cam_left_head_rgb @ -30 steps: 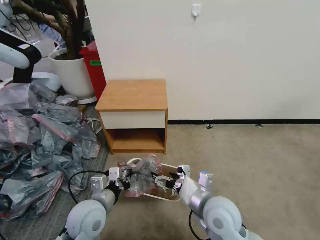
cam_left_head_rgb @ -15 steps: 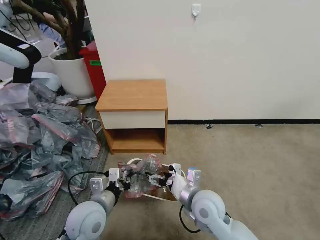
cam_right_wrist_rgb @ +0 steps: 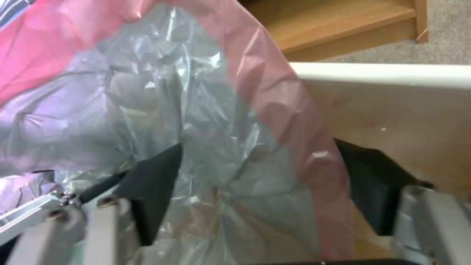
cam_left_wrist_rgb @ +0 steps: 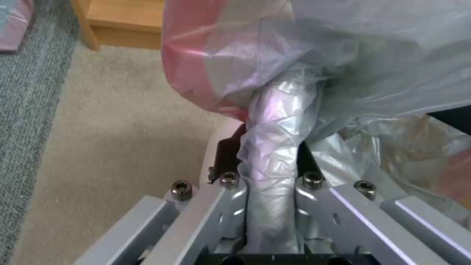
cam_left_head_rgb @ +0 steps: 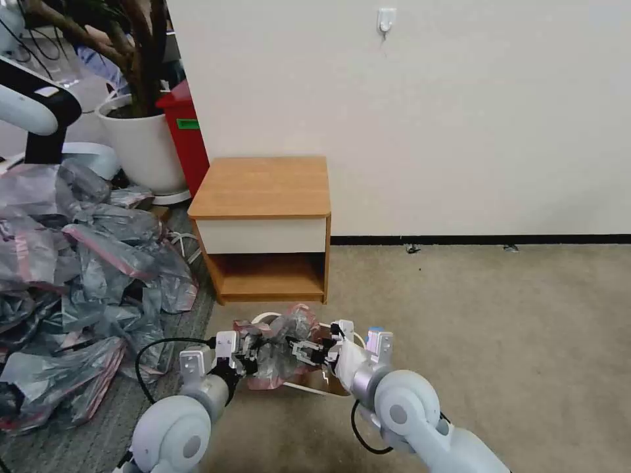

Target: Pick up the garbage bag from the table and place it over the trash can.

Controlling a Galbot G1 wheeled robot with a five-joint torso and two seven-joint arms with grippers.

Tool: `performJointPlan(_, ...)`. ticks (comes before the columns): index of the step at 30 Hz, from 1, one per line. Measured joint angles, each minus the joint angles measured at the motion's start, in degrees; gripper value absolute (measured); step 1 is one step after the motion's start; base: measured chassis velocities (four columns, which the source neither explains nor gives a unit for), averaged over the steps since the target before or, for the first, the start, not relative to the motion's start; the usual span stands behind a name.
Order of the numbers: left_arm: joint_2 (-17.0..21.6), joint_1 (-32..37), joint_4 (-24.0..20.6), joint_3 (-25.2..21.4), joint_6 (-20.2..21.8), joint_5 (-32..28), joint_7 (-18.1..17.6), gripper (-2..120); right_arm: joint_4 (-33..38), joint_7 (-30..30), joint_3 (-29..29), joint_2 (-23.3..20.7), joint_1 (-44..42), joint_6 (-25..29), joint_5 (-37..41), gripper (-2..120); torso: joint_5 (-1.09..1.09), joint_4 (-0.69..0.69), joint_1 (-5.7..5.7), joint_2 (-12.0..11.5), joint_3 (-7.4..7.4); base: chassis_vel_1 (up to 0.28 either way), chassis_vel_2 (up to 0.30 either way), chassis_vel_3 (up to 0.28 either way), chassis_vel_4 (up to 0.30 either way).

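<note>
We held the garbage bag low over the trash can, which stood on the carpet just in front of the wooden surface. The bag hung crumpled across the can's near-left part, its pink-red band showing at the top and along the lower edge, while the can's pale rim stayed bare on the right side.

Our left pincer was clamped on the bag: in the left wrist view a twisted rope of grey plastic ran straight between the two closed fingers, with the rest of the film billowing out above them.

Our right pincer reached in from the other side, and its fingers stood apart. In the right wrist view one dark finger lay against the grey film and the other sat beyond the pink band, so a fold of the bag passed through the gap without being pinched. The can's cream wall rose just behind that fold.

A heap of similar grey-pink bags lay well apart on the left.
</note>
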Motion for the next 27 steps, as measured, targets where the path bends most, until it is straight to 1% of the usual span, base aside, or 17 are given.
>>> performJointPlan(3,-0.11,0.01,0.09,0.2,0.0,0.0,-0.02,7,-0.01,-0.1,0.15,0.39,-0.3,0.17,-0.05,62,0.0,0.0,0.0,0.0,0.0,0.0,0.0,0.0,0.0)
performJointPlan(4,-0.11,0.01,0.09,0.2,0.0,0.0,-0.02,7,-0.01,-0.1,0.15,0.39,-0.3,0.17,-0.05,62,0.0,0.0,0.0,0.0,0.0,0.0,0.0,0.0,0.0)
performJointPlan(8,-0.13,-0.06,0.11,0.41,0.0,0.0,-0.06,7,0.1,-0.4,0.45,0.67,-1.13,0.35,-0.25,44,0.0,0.0,0.0,0.0,0.0,0.0,0.0,0.0,0.0)
performJointPlan(9,-0.13,-0.06,0.11,0.41,0.0,0.0,-0.06,7,0.1,-0.4,0.45,0.67,-1.13,0.35,-0.25,44,0.0,0.0,0.0,0.0,0.0,0.0,0.0,0.0,0.0)
performJointPlan(10,-0.18,-0.05,0.12,0.47,0.0,0.01,-0.06,7,0.2,-0.84,0.6,0.68,-1.49,0.46,-0.55,37,0.0,0.0,0.0,0.0,0.0,0.0,0.0,0.0,0.0)
performJointPlan(11,-0.22,-0.06,0.12,0.51,0.0,0.01,-0.06,7,0.31,-1.23,0.71,0.68,-1.77,0.66,-1.03,34,0.0,0.0,0.0,0.0,0.0,0.0,0.0,0.0,0.0)
performJointPlan(12,-0.22,-0.06,0.12,0.51,0.0,0.01,-0.06,7,0.31,-1.23,0.71,0.68,-1.77,0.66,-1.03,34,0.0,0.0,0.0,0.0,0.0,0.0,0.0,0.0,0.0)
performJointPlan(13,-0.26,-0.04,0.11,0.56,0.0,0.03,-0.07,7,0.45,-1.51,0.85,0.65,-2.09,1.04,-1.45,27,0.0,0.0,0.0,0.0,0.0,0.0,0.0,0.0,0.0)
performJointPlan(14,-0.3,-0.02,0.11,0.62,0.0,0.04,-0.07,7,0.62,-1.74,0.98,0.64,-2.37,1.29,-1.62,22,0.0,0.0,0.0,0.0,0.0,0.0,0.0,0.0,0.0)
performJointPlan(15,-0.3,-0.02,0.11,0.62,0.0,0.04,-0.07,7,0.62,-1.74,0.98,0.64,-2.37,1.29,-1.62,22,0.0,0.0,0.0,0.0,0.0,0.0,0.0,0.0,0.0)
performJointPlan(16,-0.34,-0.01,0.11,0.64,0.0,0.04,-0.07,7,0.7,-1.85,1.03,0.62,-2.5,1.37,-1.68,19,0.0,0.0,0.0,0.0,0.0,0.0,0.0,0.0,0.0)
performJointPlan(17,-0.5,0.01,0.12,0.76,0.0,0.08,-0.07,7,0.91,-2.2,1.09,0.59,-2.93,1.63,-1.88,10,0.0,0.0,0.0,0.0,0.0,0.0,0.0,0.0,0.0)
performJointPlan(18,-0.5,0.01,0.12,0.76,0.0,0.08,-0.07,7,0.91,-2.2,1.09,0.59,-2.93,1.63,-1.88,10,0.0,0.0,0.0,0.0,0.0,0.0,0.0,0.0,0.0)
performJointPlan(21,-0.67,0.02,0.11,1.07,0.0,0.14,-0.08,7,1.15,-3.1,1.19,0.62,-3.57,2.16,-2.51,0,0.0,0.0,0.0,0.0,0.0,0.0,0.0,0.0,0.0)
performJointPlan(27,-0.84,-0.14,0.11,1.55,0.0,0.19,-0.08,7,2.26,-4.88,2.02,0.51,-5.1,3.21,-3.18,0,0.0,0.0,0.0,0.0,0.0,0.0,0.0,0.0,0.0)
